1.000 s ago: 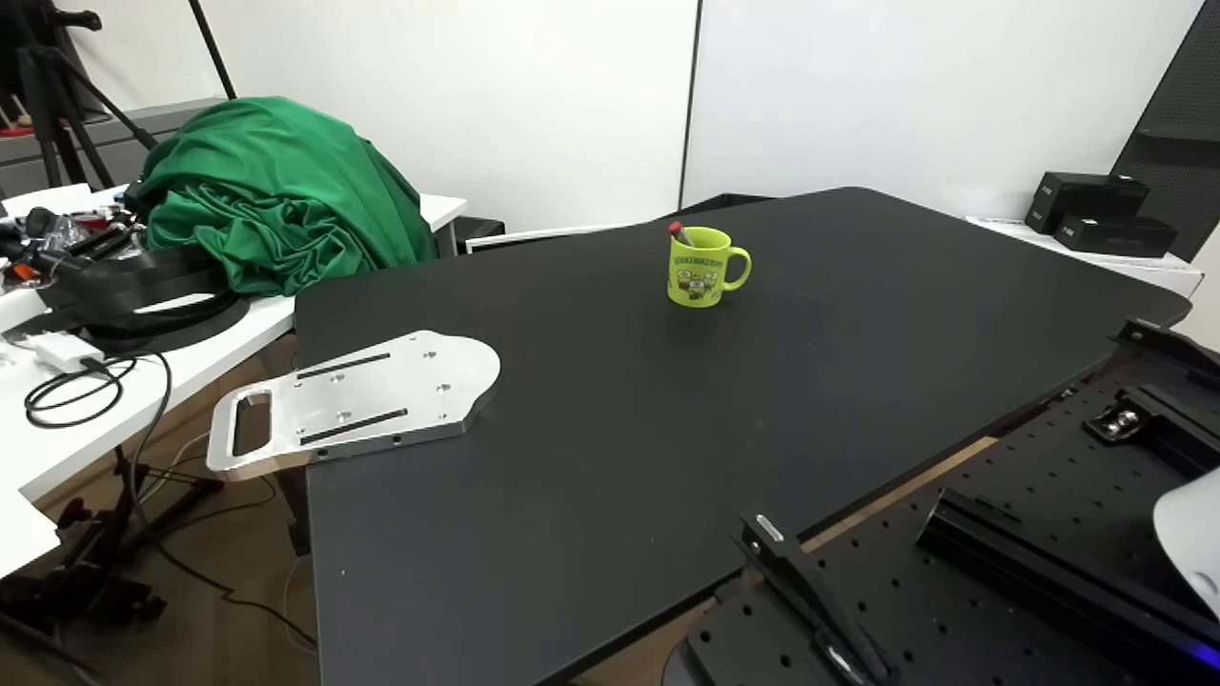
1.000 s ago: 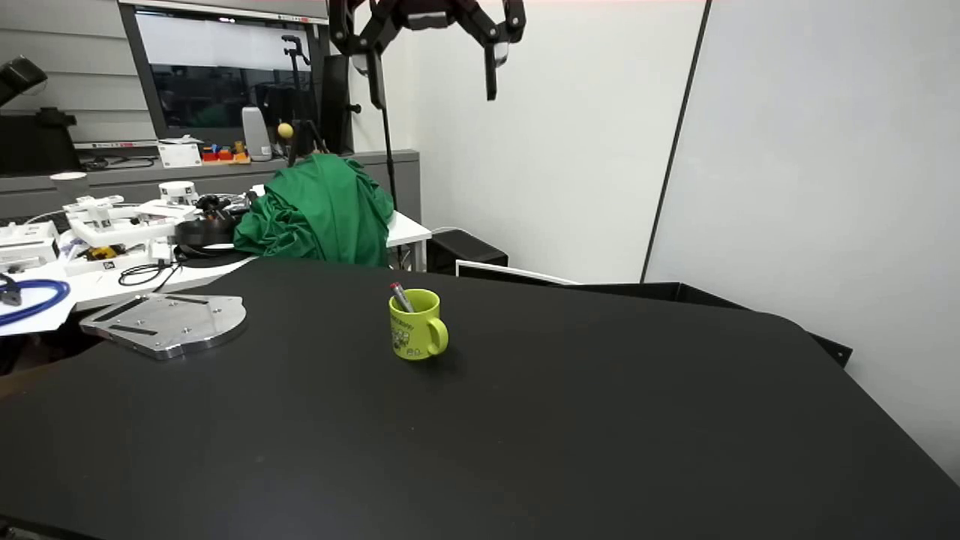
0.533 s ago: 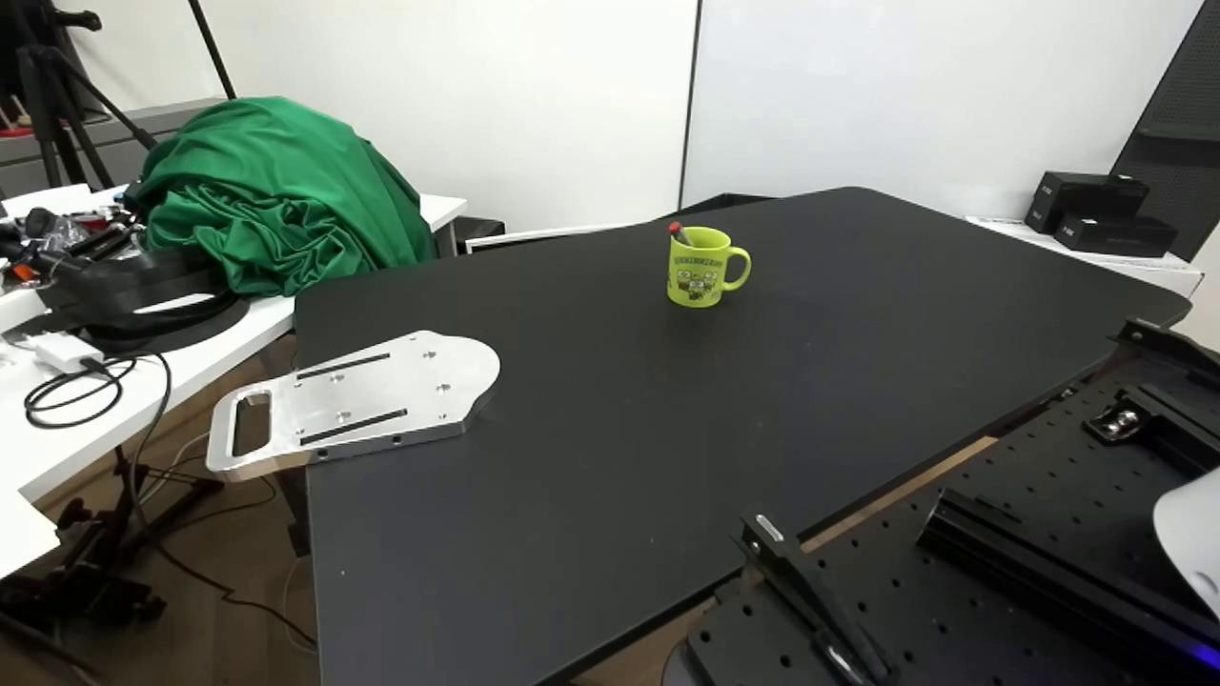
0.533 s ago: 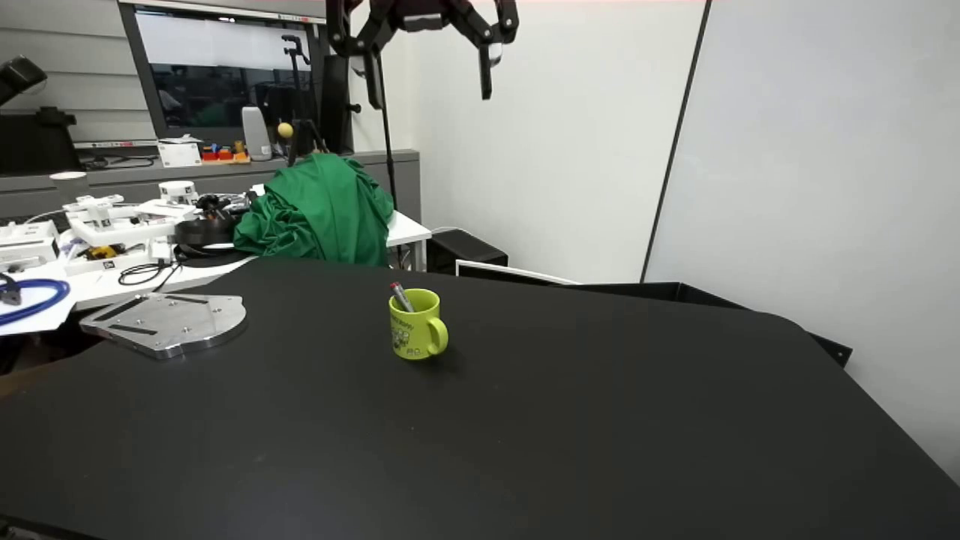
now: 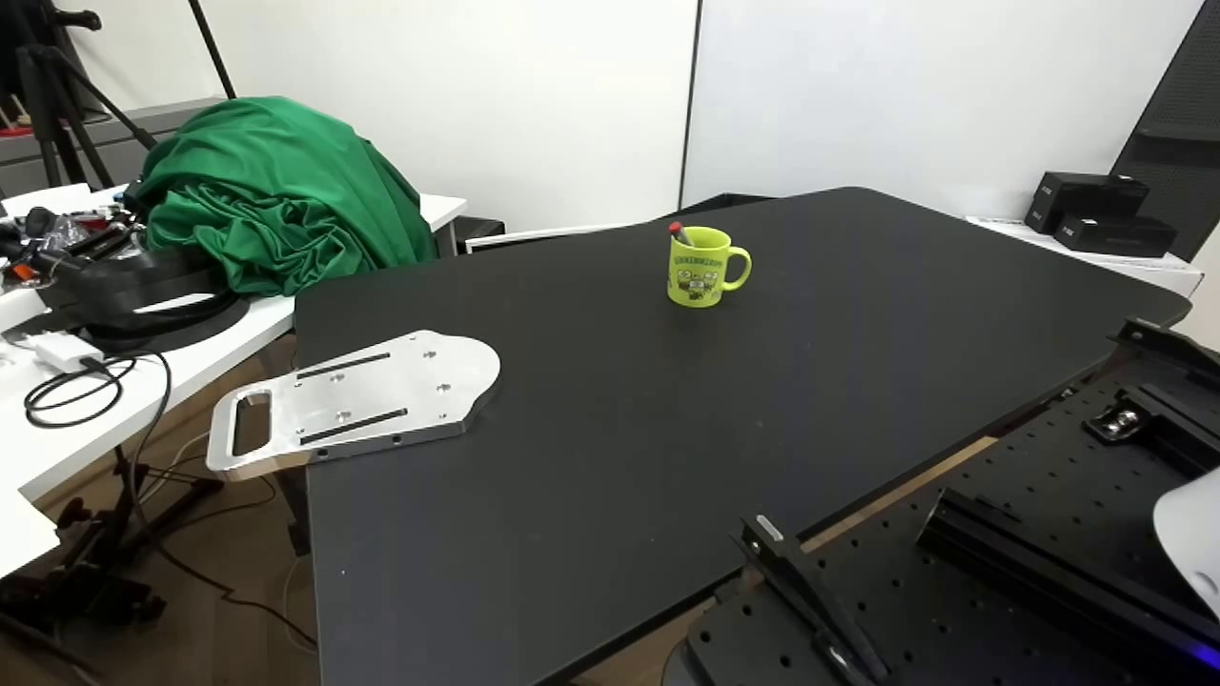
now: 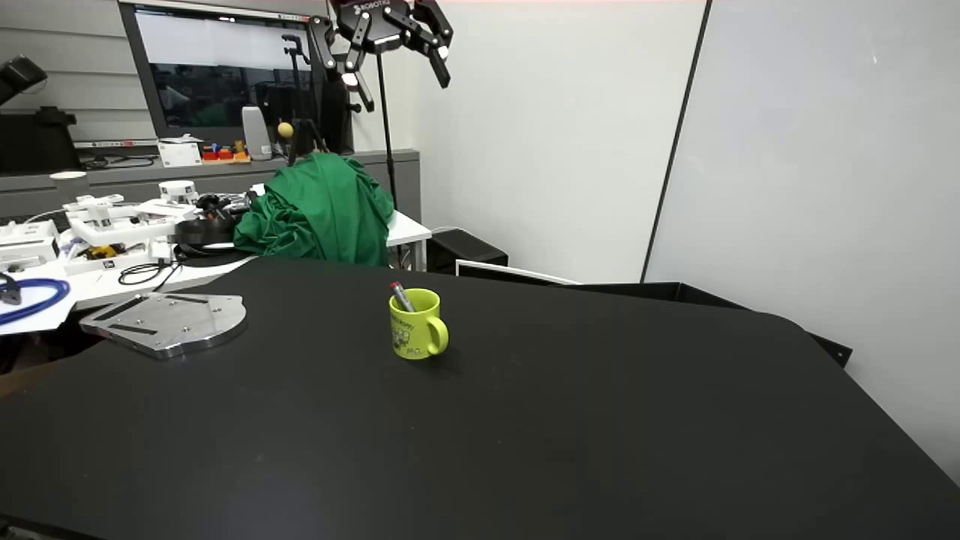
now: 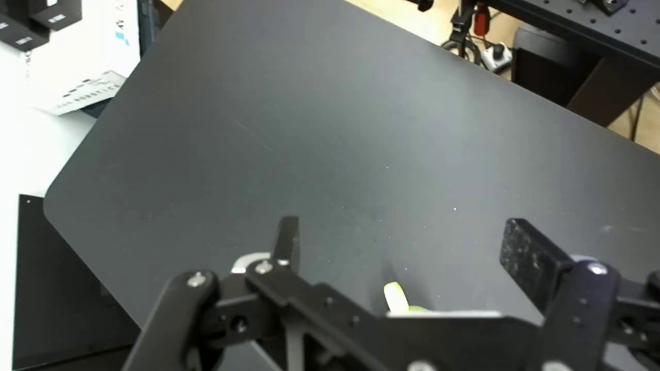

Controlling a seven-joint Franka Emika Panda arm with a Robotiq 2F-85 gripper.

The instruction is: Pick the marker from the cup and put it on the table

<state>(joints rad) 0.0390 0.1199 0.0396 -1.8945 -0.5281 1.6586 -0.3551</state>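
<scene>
The yellow-green cup stands upright on the black table in both exterior views. The marker leans inside the cup, its red end sticking out above the rim; it also shows in an exterior view. My gripper is open and empty, high above the table at the top of an exterior view. In the wrist view the open fingers frame the black tabletop. Only the handle and a bit of the cup show there; the gripper body hides the rest and the marker.
A silver metal plate lies over the table's edge, also visible in an exterior view. A green cloth heap sits on a cluttered white table beside it. Black boxes stand beyond the far end. The perforated robot base borders the near edge.
My gripper has moved left in an exterior view and turned, so its fingers now point down to the right. It stays open. The cup and marker have not moved.
</scene>
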